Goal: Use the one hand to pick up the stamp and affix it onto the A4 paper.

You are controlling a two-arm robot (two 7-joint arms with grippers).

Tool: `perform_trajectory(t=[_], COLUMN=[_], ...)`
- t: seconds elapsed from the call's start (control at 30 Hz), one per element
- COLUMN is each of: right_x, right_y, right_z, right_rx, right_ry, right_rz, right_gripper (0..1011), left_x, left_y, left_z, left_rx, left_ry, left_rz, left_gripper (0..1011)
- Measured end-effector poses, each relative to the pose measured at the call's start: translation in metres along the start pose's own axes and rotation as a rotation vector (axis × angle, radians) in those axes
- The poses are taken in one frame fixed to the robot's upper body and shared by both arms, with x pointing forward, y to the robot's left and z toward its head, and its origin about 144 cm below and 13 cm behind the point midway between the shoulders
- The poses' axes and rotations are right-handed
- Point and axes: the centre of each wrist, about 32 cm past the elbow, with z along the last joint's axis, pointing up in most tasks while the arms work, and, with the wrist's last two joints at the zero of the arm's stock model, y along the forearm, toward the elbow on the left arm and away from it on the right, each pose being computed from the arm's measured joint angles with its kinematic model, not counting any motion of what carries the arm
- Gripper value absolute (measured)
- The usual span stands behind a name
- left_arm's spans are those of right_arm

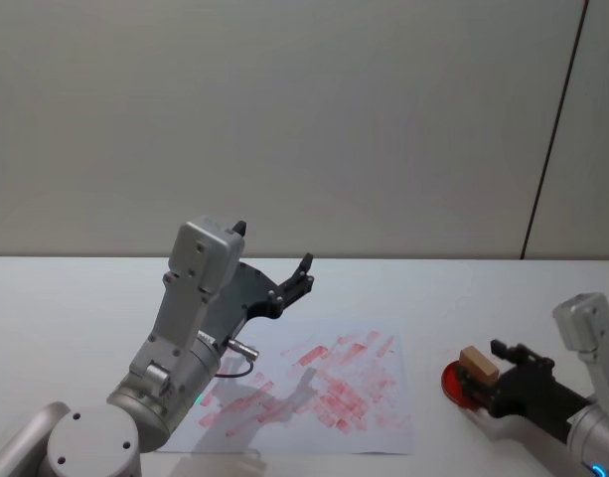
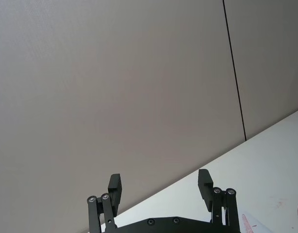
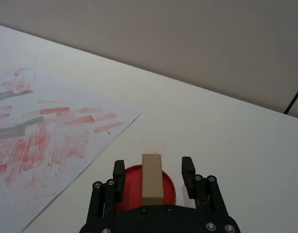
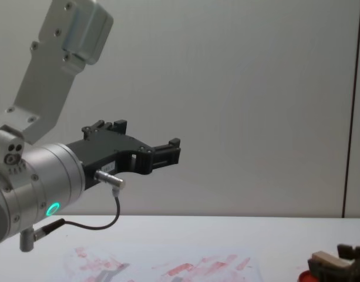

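Your right claw (image 1: 486, 370) sits at the lower right of the head frame, fingers apart on either side of the stamp (image 1: 478, 362) without visibly pressing it. The stamp stands on the red ink pad (image 3: 169, 187), just right of the A4 paper (image 1: 314, 393) lying on the bench (image 1: 76, 298). Your left claw (image 1: 274, 264) hangs raised at centre left, fingers spread and empty.

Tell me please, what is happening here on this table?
The right gripper is at the red ink pad, its open fingers either side of the wooden stamp standing on the pad. The A4 paper, covered in red prints, lies beside it. The left gripper hangs open above the table, idle.
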Motion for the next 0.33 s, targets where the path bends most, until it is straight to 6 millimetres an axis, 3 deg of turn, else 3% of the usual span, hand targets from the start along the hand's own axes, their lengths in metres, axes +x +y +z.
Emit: perform_trajectory(t=[0.33], right_x=[0.000], right_y=[-0.002], right_z=[0.020], right_rx=[0.111], right_ry=[0.030], right_rz=[-0.020], right_gripper=[950], left_x=[0.000], left_y=[0.000], left_z=[0.000], left_rx=[0.000], left_ry=[0.000], left_rz=[0.000], left_gripper=[1002])
